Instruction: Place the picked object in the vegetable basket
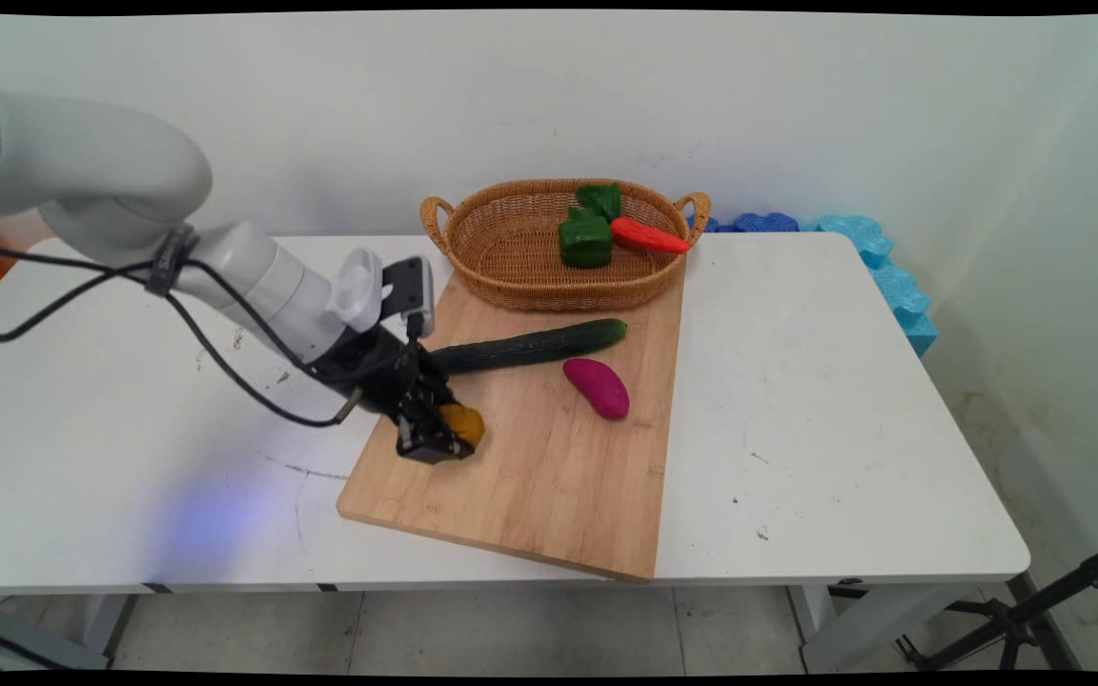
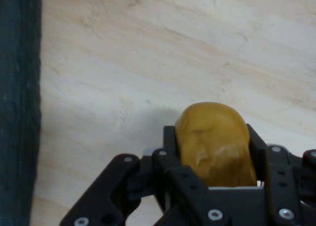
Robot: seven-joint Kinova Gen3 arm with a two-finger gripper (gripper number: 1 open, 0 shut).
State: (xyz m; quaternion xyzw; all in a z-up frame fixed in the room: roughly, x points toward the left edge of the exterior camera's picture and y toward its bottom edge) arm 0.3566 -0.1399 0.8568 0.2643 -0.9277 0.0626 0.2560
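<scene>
Hand view: claw [image 2: 212, 152] clamped on yellow-brown potato [image 2: 213, 139], above cutting board [image 2: 148, 63].

The arm [image 1: 254, 276] is white, rounded and thick, with black cables [image 1: 215, 353] looped beneath it. Its black gripper [image 1: 439, 429] is a jointed linkage studded with silver screws [image 2: 215, 215].

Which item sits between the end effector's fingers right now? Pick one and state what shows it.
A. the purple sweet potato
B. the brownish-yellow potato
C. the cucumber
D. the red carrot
B: the end effector is closed on the brownish-yellow potato over the cutting board, while the cucumber and purple sweet potato lie apart on the board.
</scene>
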